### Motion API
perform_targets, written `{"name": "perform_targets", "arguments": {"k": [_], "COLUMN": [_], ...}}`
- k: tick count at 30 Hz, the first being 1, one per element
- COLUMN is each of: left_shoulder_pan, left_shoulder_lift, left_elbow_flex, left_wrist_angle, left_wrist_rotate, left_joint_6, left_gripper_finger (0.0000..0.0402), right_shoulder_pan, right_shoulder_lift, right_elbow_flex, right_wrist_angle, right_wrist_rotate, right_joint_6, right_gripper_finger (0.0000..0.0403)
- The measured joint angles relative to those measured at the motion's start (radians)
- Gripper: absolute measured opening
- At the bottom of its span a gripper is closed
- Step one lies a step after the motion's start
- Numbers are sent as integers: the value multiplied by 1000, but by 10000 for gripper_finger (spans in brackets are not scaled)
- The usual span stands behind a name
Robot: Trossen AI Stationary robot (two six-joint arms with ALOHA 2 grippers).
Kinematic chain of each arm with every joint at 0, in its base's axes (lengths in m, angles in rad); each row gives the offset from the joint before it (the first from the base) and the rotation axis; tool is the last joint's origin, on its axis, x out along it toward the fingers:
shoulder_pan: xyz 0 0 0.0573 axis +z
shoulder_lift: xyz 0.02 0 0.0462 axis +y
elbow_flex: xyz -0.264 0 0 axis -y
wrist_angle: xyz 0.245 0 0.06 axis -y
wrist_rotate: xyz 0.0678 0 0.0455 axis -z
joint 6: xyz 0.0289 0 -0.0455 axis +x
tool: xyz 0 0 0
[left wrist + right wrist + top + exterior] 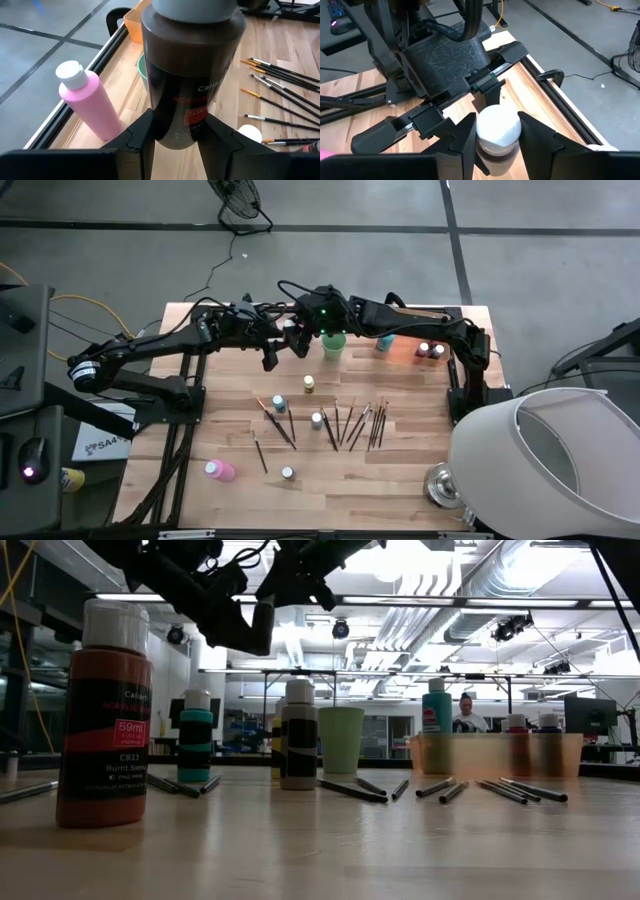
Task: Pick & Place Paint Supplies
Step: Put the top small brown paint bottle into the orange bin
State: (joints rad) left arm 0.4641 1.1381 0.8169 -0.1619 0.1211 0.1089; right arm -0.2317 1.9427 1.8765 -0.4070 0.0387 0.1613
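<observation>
A dark brown paint bottle (190,75) with a pale cap hangs above the table's far middle, between both arms. My left gripper (175,137), reaching in from the left (283,347), is shut on its body. My right gripper (499,140), coming from the right (302,330), is shut on its cap. To the right of the bottle stand the green cup (333,345) and the orange tray (425,352). An upright pink bottle (87,105) stands near the table's far edge. Thin brushes (345,425) and small bottles (309,384) are spread over the middle of the table. My left gripper pinches the brown bottle's lower body (172,132) between its two fingers, coming from the table's left and slanting slightly down. The bottle stands roughly upright in the hold, cap up, clear of the table. My right gripper has the bottle's pale cap (499,127) between its two fingers, one on each side. The fingers come from the table's right, slanting down. The brown body (495,156) shows below the cap.
A teal bottle (385,342) stands in the tray, which holds small bottles (430,351). Another pink bottle (220,471) lies near the front left, with a small bottle (288,473) nearby. A burnt-orange bottle (105,720) stands close to the low camera. A pale lampshade (545,460) covers the front right.
</observation>
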Motion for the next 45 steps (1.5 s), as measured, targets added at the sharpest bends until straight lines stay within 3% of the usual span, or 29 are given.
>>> {"name": "perform_targets", "arguments": {"k": [6, 11, 18, 23, 26, 33, 45], "left_shoulder_pan": [0, 0, 0, 0, 0, 1, 1], "left_shoulder_lift": [0, -3, -18, -19, -19, -19, -19], "left_elbow_flex": [0, 1, 1, 0, 0, 0, 0], "left_wrist_angle": [-3, -3, -35, -35, -40, -80, -81], "left_wrist_rotate": [2, -38, -106, -117, -117, -116, -113], "left_joint_6": [1, 41, 45, 43, 41, 32, 17], "left_gripper_finger": [124, 181, 249, 251, 247, 246, 246], "right_shoulder_pan": [1, 2, -14, -51, -73, -90, -16], "right_shoulder_lift": [-8, -44, -141, -188, -203, -211, -240], "right_elbow_flex": [0, -1, 0, 0, 0, -14, -214], "right_wrist_angle": [-16, -85, -254, -426, -556, -807, -823], "right_wrist_rotate": [23, 101, 404, 649, 740, 847, 875], "right_joint_6": [49, 67, 150, 292, 379, 607, 810], "right_gripper_finger": [120, 114, 114, 114, 114, 114, 114]}}
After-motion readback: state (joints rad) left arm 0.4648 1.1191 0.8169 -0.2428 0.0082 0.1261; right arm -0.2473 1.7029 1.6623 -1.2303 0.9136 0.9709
